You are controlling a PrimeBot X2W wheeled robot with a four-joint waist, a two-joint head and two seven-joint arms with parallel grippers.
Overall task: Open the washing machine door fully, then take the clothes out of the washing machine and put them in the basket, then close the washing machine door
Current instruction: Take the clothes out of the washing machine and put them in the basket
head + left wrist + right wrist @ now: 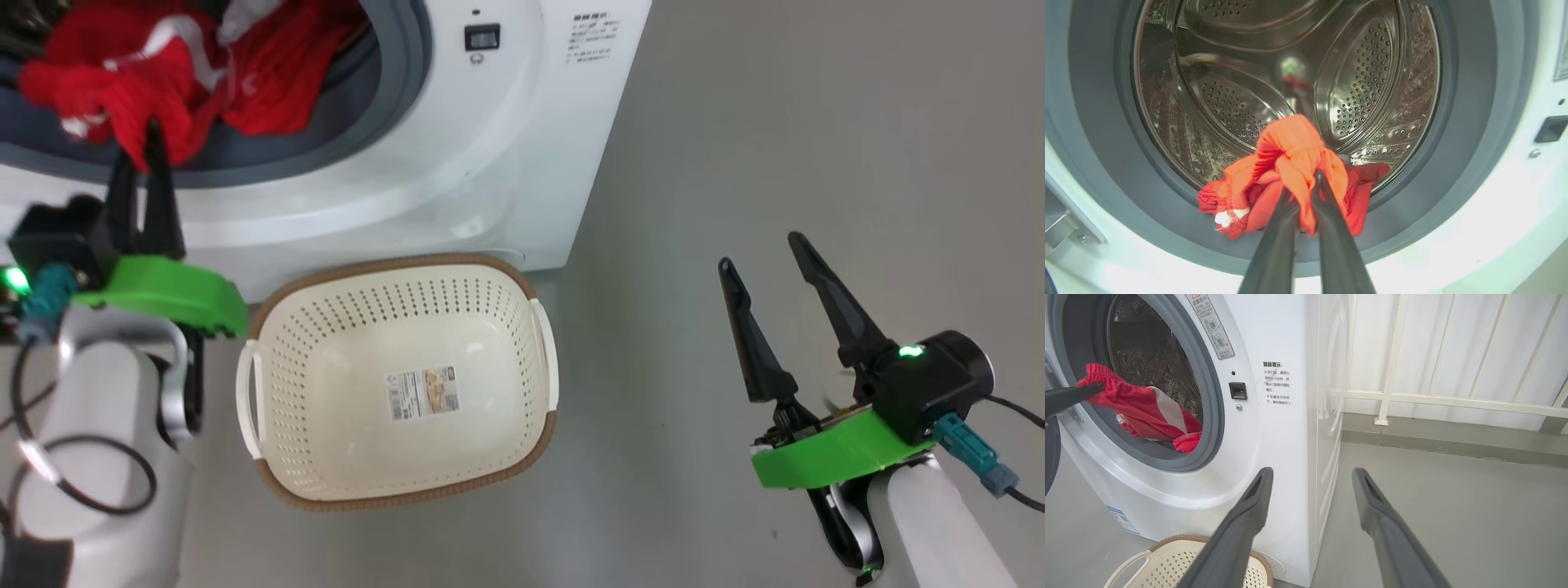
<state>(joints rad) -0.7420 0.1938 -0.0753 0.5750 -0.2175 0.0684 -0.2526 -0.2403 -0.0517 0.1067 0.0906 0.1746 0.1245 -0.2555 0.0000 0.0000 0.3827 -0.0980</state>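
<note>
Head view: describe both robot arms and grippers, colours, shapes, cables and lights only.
The left gripper and right gripper match: two long, tapering black fingers on a black block with a small green light, over a bright green shell. A teal plug with a black cable sits at each wrist. The forearms are pale grey; black cable loops lie over the left one.

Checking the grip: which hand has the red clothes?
The left hand, fingers pinched on the clothes at the mouth of the washing machine; the right hand hangs open, empty.
</note>
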